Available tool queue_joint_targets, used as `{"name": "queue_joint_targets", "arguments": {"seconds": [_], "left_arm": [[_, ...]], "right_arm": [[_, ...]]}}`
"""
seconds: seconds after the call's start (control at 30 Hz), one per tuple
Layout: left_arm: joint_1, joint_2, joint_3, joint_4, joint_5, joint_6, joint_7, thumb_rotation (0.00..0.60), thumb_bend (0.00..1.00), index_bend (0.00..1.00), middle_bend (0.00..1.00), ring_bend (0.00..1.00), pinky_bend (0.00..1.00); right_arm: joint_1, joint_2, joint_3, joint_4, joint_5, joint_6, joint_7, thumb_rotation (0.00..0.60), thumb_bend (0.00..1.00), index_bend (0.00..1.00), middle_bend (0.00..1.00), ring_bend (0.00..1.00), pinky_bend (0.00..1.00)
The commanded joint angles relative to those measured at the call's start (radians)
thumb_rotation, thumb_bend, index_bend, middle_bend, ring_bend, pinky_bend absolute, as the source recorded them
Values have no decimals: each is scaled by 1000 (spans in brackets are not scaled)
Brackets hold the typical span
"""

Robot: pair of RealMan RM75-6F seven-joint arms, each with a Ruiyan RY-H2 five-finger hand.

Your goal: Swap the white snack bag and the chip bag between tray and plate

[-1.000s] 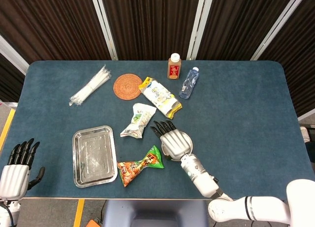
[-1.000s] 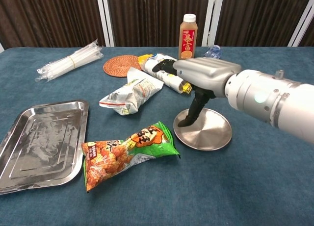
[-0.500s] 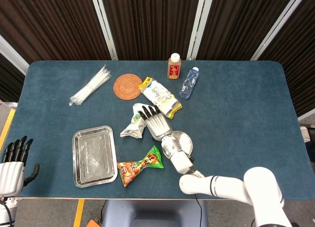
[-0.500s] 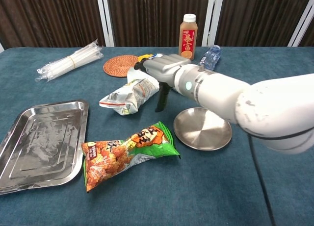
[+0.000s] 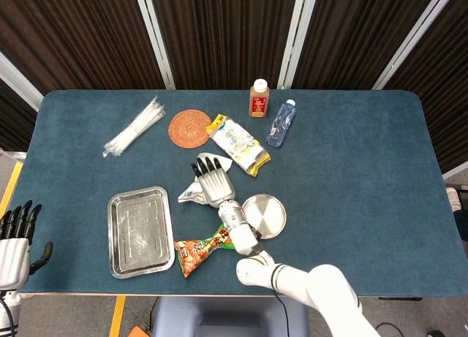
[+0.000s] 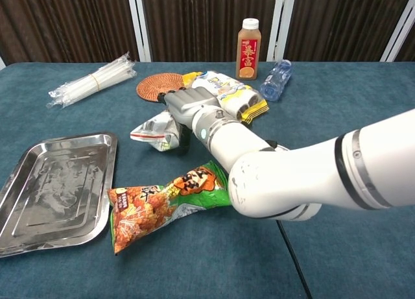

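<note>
two bags matter, and neither sits in a container: the white snack bag [image 5: 194, 191] lies on the desk [image 5: 351, 169] between the tray [image 5: 140, 231] and the plate [image 5: 264, 216], and the chip bag [image 5: 210, 247] lies just below it, beside the tray's right edge. the white bag's long axis runs from lower left to upper right in the head view, and the right hand [image 5: 213, 182] hangs directly over its upper right part, covering most of it. the fingers [image 5: 205, 164] are spread and point away from the robot, across the bag's length. whether the palm or thumb touches the bag cannot be told from either view. in the chest view the right forearm fills the middle and hides the plate entirely, along with the bag's right half; only its crumpled left end [image 6: 154, 131] shows. the left hand [image 5: 14, 238] sits far off at the desk's lower left corner, fingers apart and holding nothing, well away from both bags, so the right hand is by far the nearer one for the white bag.
</note>
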Motion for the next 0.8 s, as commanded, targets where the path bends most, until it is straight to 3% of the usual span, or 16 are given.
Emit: {"name": "queue_joint_targets", "arguments": {"seconds": [0.03, 0.17, 0.33, 0.43, 0.63, 0.8], "left_arm": [[1, 2, -1, 0, -1, 0, -3, 600, 387, 0, 0, 0, 74], [0, 3, 1, -1, 3, -1, -3, 600, 387, 0, 0, 0, 75], [1, 3, 3, -3, 6, 1, -2, 600, 386, 0, 0, 0, 74], [3, 3, 7, -6, 16, 8, 1, 600, 386, 0, 0, 0, 75], [8, 1, 10, -9, 26, 23, 13, 600, 385, 0, 0, 0, 74], [9, -7, 11, -12, 33, 30, 38, 600, 385, 0, 0, 0, 75]], "right_arm": [[24, -46, -12, 89, -91, 50, 112, 600, 268, 711, 582, 545, 792], [20, -46, -27, 112, -119, 76, 138, 600, 311, 845, 682, 697, 947], [17, -46, -28, 115, -134, 96, 146, 600, 323, 877, 707, 730, 964], [-4, -11, -9, 82, -171, 181, 189, 600, 327, 889, 718, 733, 964], [-136, 214, -53, -257, -240, 277, 164, 600, 329, 891, 722, 733, 964], [-268, 476, -108, -651, -250, 295, 97, 600, 329, 890, 722, 733, 964]]}}
